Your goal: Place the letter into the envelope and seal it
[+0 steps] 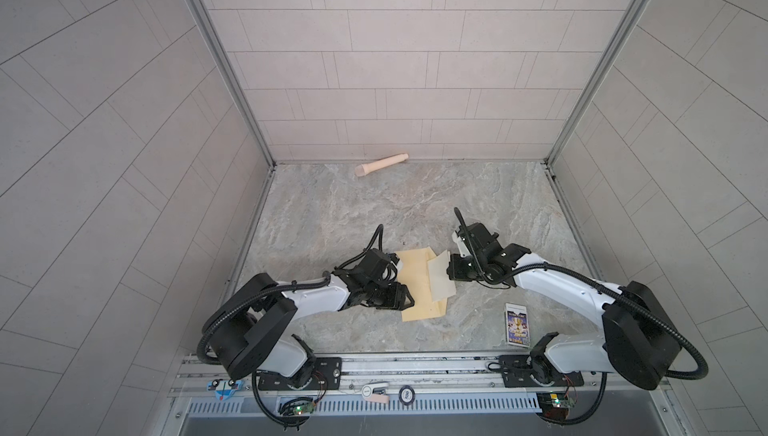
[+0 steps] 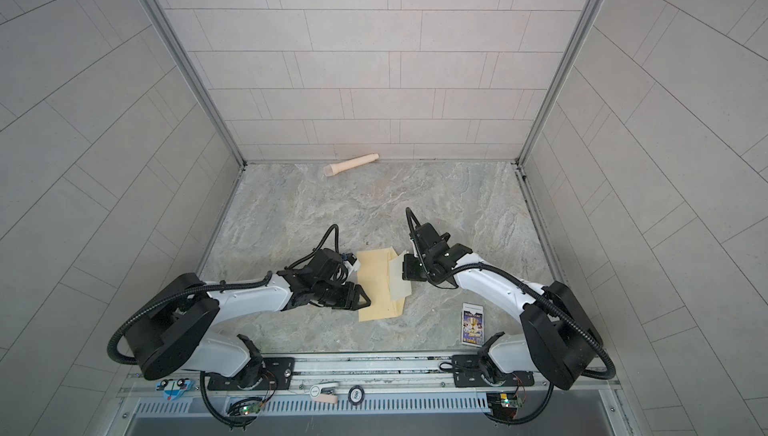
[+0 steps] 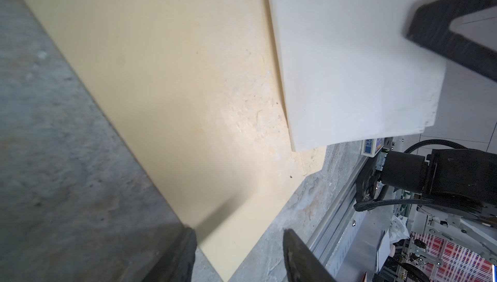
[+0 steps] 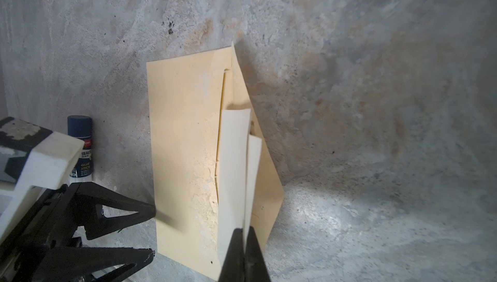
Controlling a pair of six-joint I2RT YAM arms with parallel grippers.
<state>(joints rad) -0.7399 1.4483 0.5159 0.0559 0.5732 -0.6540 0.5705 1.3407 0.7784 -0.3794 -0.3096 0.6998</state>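
The yellow-tan envelope [image 1: 417,288] [image 2: 374,288] lies flat mid-table, its pointed flap [image 4: 262,165] open on the side toward the right arm. The cream-white folded letter [image 1: 440,280] [image 2: 400,282] [image 4: 233,165] stands tilted over the envelope's flap-side edge, near the slit. My right gripper [image 4: 245,233] [image 1: 449,270] is shut on the letter's edge. My left gripper [image 3: 239,240] [image 4: 152,233] [image 1: 409,297] is open at the envelope's opposite long edge, its fingers [image 3: 177,256] straddling the near corner with one tip against the paper [image 3: 188,79]. Whether the letter's lower edge is inside the slit is hidden.
A blue-capped glue stick [image 4: 80,146] lies behind the left gripper. A small printed card pack [image 1: 517,325] lies near the right arm's base. A beige cylinder [image 1: 381,164] rests against the back wall. A metal rail [image 1: 415,365] runs along the table's front edge.
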